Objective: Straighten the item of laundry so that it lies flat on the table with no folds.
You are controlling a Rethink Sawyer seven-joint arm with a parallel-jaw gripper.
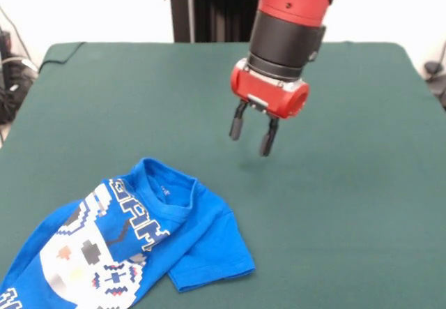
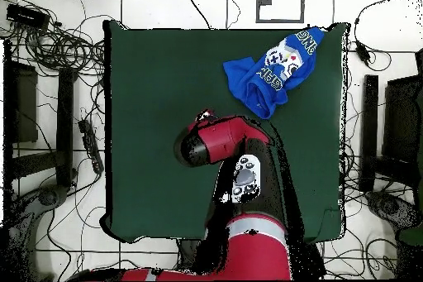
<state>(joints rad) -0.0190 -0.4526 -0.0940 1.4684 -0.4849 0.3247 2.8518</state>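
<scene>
The bright blue T-shirt lies on the dark green table at the near left corner in the front view, print side up, with white lettering and a controller print. It is rumpled: one sleeve and the collar are folded over, and its lower part runs off the picture's edge. In the overhead view the shirt lies at the table's far right corner. My gripper hangs open and empty above the table's middle, well up and to the right of the shirt. In the overhead view the arm hides the gripper's fingers.
The red and black arm reaches over the table's middle. Cables and dark stands lie on the floor round the table. The black pedestal column stands behind the far edge.
</scene>
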